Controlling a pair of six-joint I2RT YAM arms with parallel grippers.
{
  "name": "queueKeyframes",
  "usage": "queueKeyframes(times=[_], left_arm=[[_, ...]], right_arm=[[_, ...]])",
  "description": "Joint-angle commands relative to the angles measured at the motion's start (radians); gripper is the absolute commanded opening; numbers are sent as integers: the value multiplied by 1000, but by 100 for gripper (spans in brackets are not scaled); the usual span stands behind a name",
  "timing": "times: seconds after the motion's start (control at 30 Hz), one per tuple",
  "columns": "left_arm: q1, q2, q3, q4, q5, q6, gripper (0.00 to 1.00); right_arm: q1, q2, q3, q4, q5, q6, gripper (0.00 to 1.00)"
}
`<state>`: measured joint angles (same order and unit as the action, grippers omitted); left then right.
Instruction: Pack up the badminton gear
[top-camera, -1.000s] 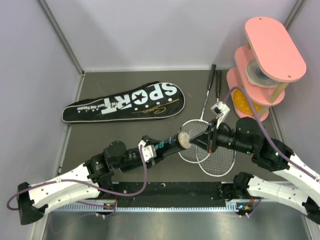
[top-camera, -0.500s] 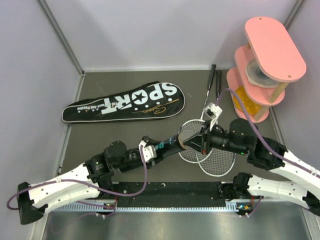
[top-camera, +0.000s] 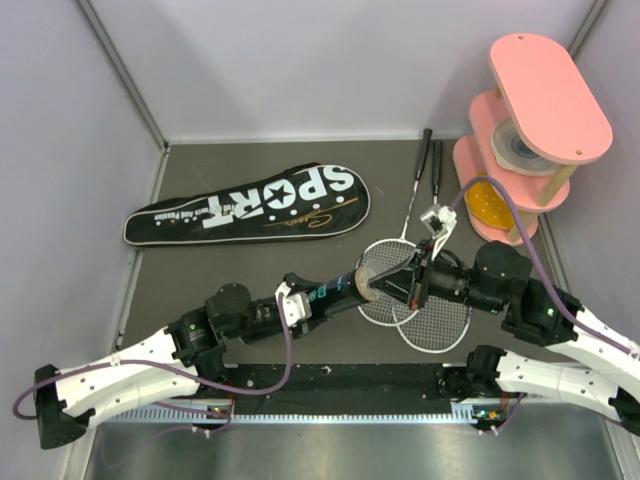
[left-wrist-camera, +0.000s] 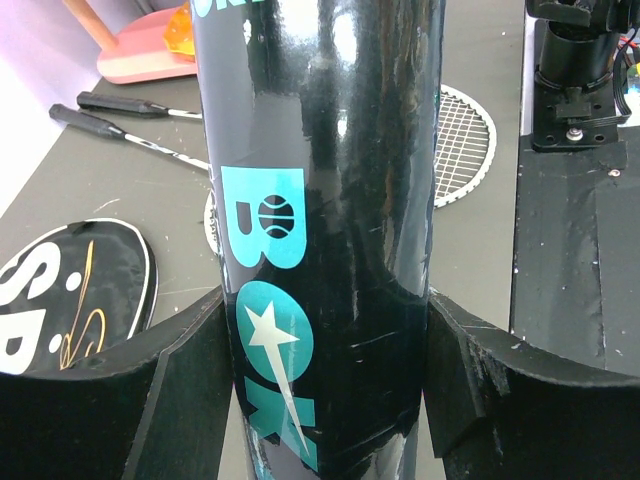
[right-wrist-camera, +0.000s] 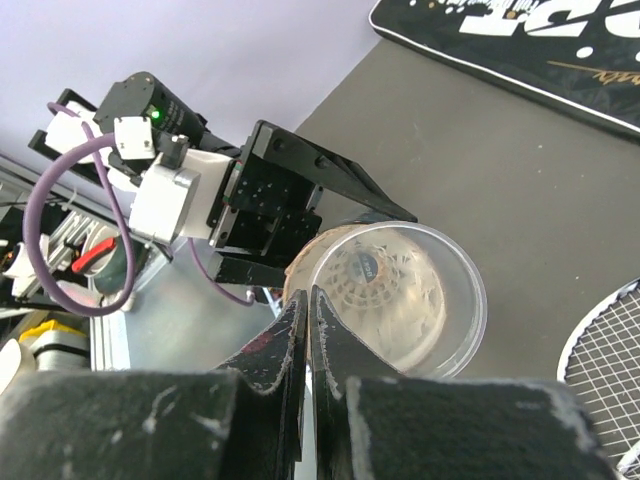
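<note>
Item: shuttle tube, long, black, held off the table near its centre, lying nearly level with the open mouth turned to 3 o'clock, evidently so that it can be closed from the other side. Holder: left gripper, jaws spread fairly wide and clamped across the tube's body. Contents: one white shuttlecock visible inside the mouth; whether more sit behind it cannot be told. Right gripper: fingers pressed together on the rim of the tube's clear plastic lid, tip at the mouth's rim, a pose judged fit for fitting the lid onto the tube. Rackets: two, flat on the table, heads overlapping under the tube's mouth, handles toward 12 o'clock. Bag: black, marked SPORT, flat at 11 o'clock, unpacked. Pink stand: 2 o'clock, not gear.
</note>
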<state>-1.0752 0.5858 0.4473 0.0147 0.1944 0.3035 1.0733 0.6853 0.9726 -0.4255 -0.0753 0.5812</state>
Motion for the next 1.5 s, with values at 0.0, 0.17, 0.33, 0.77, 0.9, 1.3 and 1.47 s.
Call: queueKeyframes(times=[0.0, 0.17, 0.33, 0.77, 0.9, 1.3, 1.47], left_arm=[[-6, -21, 25, 79, 16, 17, 11], [-8, -29, 24, 82, 13, 20, 11], [-9, -33, 21, 83, 14, 25, 11], [-15, -35, 18, 82, 7, 31, 11], [-15, -37, 18, 85, 7, 34, 10], [-17, -40, 18, 84, 4, 43, 10], [-19, -47, 11, 85, 5, 51, 10]], right_arm=[[13, 31, -17, 91, -52, 25, 0], [13, 29, -35, 123, -63, 37, 0], [11, 39, -46, 154, -87, 52, 0], [14, -26, -45, 117, -64, 75, 0], [13, -4, -46, 119, -86, 80, 0], [13, 42, -20, 94, -116, 101, 0], [11, 22, -12, 94, -115, 106, 0]])
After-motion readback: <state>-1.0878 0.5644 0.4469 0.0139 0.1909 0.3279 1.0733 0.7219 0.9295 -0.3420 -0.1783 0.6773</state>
